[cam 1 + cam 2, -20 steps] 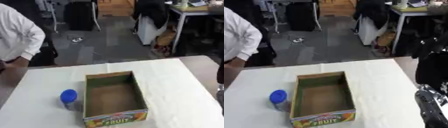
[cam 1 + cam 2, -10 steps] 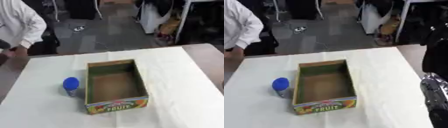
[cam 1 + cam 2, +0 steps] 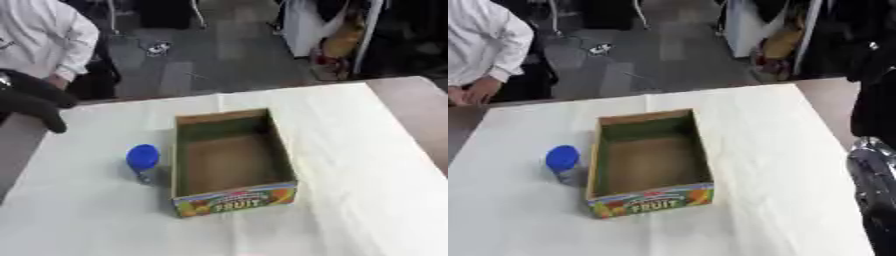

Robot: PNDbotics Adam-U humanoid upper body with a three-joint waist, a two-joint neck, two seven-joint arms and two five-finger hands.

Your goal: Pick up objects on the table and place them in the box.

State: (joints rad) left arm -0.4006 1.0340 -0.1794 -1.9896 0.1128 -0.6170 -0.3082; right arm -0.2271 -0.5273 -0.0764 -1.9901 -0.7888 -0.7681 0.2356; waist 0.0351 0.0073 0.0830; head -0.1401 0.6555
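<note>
Blue-capped jar (image 3: 143,161) just beside empty box (image 3: 231,159); left hand (image 3: 33,99) open, empty. A knock-over is risked during approach.

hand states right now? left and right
Left hand: at the left edge, holding nothing; fingers extended.
Right hand: not visible; only its arm shows at the right edge.

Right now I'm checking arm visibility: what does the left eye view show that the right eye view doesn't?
Only the left eye view shows the robot's black left hand at its left edge, fingers extended and holding nothing. Only the right eye view shows a black and silver arm part at its right edge; no right hand is visible. Both show the empty fruit box, the blue-lidded container just left of it, and the white table.
</note>
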